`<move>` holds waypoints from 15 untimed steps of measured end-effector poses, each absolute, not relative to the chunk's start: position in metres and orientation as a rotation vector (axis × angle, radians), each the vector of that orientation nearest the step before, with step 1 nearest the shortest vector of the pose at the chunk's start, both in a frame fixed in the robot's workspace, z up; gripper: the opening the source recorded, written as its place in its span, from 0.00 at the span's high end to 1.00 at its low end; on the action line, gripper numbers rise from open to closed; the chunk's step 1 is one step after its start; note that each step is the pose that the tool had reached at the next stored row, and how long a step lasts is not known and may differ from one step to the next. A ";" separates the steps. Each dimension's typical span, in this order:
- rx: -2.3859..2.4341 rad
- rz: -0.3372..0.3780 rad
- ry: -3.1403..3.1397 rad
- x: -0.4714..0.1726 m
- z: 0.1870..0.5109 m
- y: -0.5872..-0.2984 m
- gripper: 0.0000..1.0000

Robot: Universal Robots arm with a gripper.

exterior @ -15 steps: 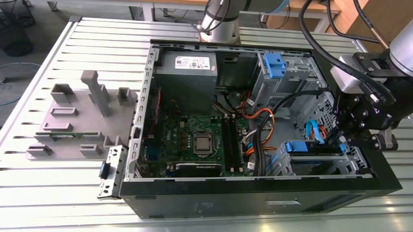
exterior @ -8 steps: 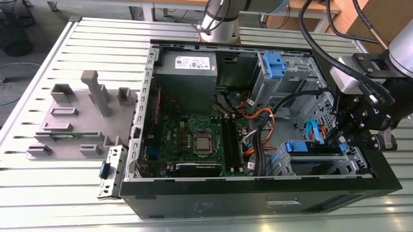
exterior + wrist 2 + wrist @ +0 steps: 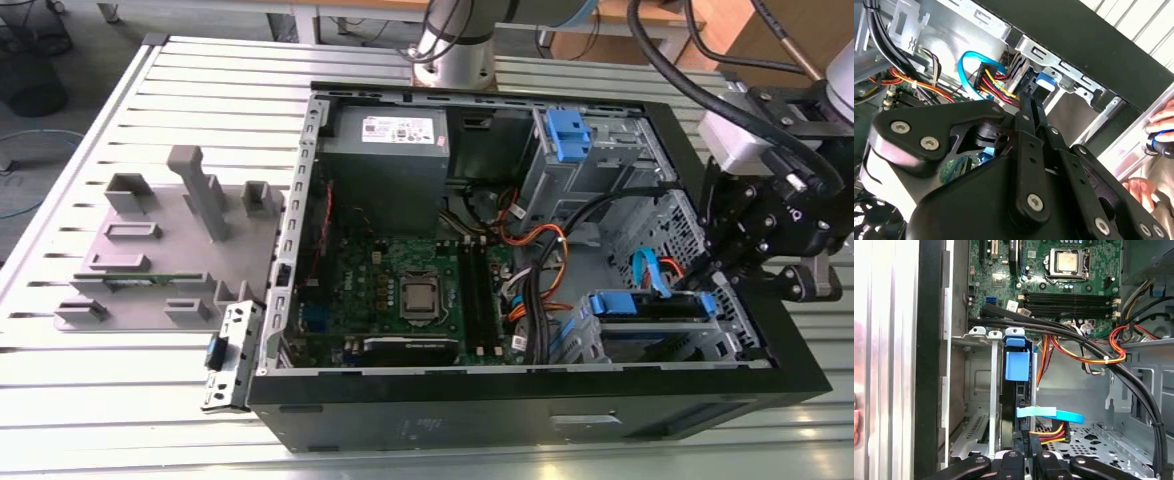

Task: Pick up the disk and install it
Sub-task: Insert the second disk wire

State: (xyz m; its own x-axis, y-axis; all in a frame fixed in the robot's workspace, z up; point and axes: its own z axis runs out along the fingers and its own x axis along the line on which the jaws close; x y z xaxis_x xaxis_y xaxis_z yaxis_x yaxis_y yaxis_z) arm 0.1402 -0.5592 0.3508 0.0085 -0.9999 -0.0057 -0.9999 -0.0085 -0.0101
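We see an open black computer case lying on its side on the slatted metal counter, its green motherboard exposed. In the exterior view the pincer hangs over the case's wall at about three o'clock, just above the metal drive cage that sits at roughly five o'clock inside the case.

The disk is seated in that cage, edge-on, with its blue carrier showing along the top. In the first wrist view the disk stands upright in the cage slot, its blue tab beside the silver rails, and a light blue data cable together with a red-and-yellow power lead reach its near end. The second wrist view shows the same blue carrier tab beyond the black linkage, with the light blue cable looped near it.

The pincer's fingers look drawn close together right at the disk's edge, but we cannot tell whether they are gripping it or merely pressing against it.

A grey power supply sits at about eleven o'clock in the case, and a second blue latch at about one o'clock. On the counter towards nine o'clock lies a grey fixture tray. In the second wrist view a person's fingers rest outside the case wall.
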 end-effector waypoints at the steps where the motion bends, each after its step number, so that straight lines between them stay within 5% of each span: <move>1: -2.223 -0.007 2.204 0.140 0.351 -0.559 0.84; 15: -2.202 -0.056 2.183 0.134 0.344 -0.560 0.84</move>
